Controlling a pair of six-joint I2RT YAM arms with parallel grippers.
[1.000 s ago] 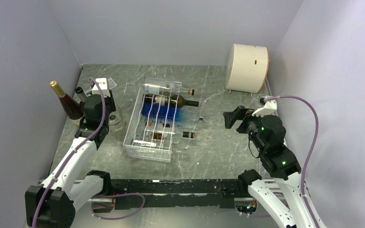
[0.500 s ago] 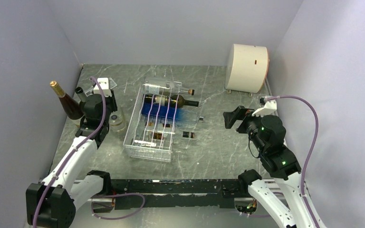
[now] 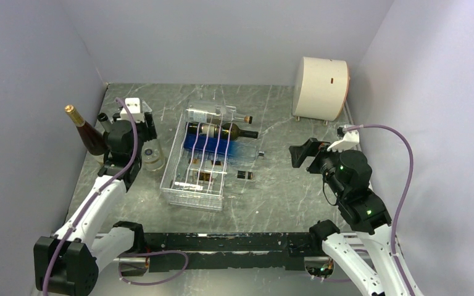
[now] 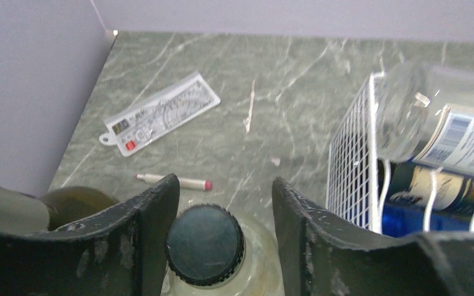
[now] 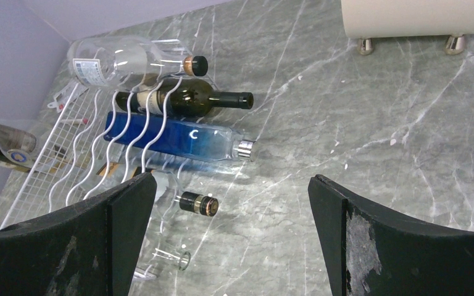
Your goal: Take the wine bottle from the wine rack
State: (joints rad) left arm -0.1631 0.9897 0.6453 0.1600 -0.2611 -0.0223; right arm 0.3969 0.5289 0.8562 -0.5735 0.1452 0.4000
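**Left of the wine rack [image 3: 192,196], one bottle stands free**

Just beside the rack's wire side, the black-capped bottle [image 4: 204,253] stands upright on the surface [image 3: 284,185]. My left gripper [image 4: 223,185] straddles its cap, released, so I judge it delivered. The side wall [image 4: 24,92] crowds me leftward, but above is open. My right gripper [image 5: 231,179] hangs spread wide, facing the racked bottles' necks.

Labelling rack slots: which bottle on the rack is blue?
The blue bottle, silver-capped, lying third from the wine rack's far end, right beside the dark green bottle.
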